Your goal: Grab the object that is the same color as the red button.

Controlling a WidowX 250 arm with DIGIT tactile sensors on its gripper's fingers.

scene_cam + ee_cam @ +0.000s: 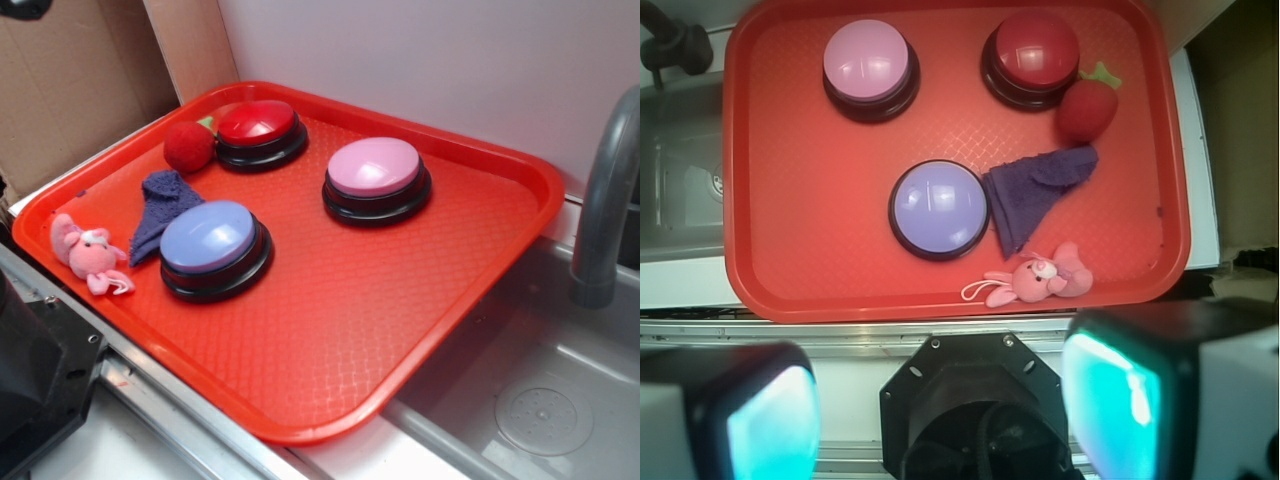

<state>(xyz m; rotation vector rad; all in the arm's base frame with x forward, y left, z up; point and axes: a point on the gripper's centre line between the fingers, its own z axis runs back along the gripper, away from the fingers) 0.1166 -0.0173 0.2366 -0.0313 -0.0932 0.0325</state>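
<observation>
Left to right across the red tray (520, 175), taking the red button (258, 124) as our marker: the pink bunny (88, 253) is nearest the robot, then the blue cloth (160, 208), then the fuzzy red ball (189, 147) touching the red button's left side. The lavender button (211, 238) and pink button (376, 168) sit further right. From the wrist, the end effector (940, 415) hangs released, pads spread wide, well short of the ball (1086, 111), which lies far ahead and to the right. The fingertips are cropped.
</observation>
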